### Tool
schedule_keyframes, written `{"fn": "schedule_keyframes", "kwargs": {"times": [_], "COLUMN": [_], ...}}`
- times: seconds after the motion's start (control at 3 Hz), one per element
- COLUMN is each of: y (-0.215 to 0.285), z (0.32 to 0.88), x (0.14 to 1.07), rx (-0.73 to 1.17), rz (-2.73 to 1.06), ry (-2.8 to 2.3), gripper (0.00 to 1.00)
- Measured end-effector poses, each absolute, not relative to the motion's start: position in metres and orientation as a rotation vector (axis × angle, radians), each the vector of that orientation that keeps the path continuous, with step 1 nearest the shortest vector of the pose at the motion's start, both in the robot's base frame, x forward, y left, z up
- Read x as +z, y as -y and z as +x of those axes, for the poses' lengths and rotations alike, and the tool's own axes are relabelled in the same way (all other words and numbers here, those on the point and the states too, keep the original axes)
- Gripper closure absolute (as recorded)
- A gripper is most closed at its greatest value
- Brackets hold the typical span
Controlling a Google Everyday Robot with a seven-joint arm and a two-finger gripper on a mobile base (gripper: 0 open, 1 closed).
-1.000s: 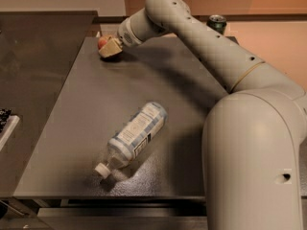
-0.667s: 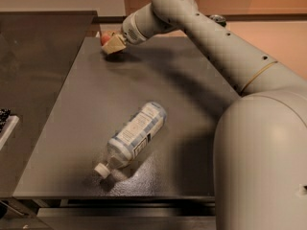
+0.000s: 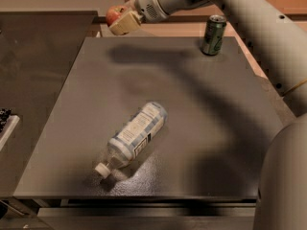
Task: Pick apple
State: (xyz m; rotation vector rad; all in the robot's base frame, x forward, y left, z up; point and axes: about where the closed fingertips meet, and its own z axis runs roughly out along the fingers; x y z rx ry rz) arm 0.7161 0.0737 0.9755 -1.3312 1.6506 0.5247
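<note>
The apple (image 3: 113,14) is sitting in the gripper (image 3: 121,22) at 11 o'clock in the view, hanging clear above the far left corner of the table (image 3: 201,128). The jaws are pinching the apple. Only its red upper side is showing past the tan fingers (image 3: 126,25), so the depth of the hold cannot be confirmed. The arm (image 3: 249,18) is reaching in from 3 o'clock and casting a shadow on the table directly below the gripper.

The can (image 3: 213,35) is standing upright at 1 o'clock, near the far right corner, well apart from the apple but just beneath the forearm. The bottle (image 3: 134,135) is lying on its side near the centre, with its cap pointing toward 7 o'clock.

Hazards from this state:
- Slip: the apple is round and smooth. If the hold is shallow, a quick wrist turn or a sudden stop is likely to release it.
- Roll-off: the apple is hanging near the table's far edge, so a dropped apple could roll off.
- Collision: lowering the forearm could tip the can.

The bottle is posing little risk, being well apart.
</note>
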Motion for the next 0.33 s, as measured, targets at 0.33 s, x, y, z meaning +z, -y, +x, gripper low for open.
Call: {"fn": "schedule_keyframes", "kwargs": {"times": [0.33], "y": [-0.0738], "z": [0.7161], "x": [0.9754], "rx": [0.525], "rz": [-1.331], "ry": [-1.651], "gripper": [1.00]}}
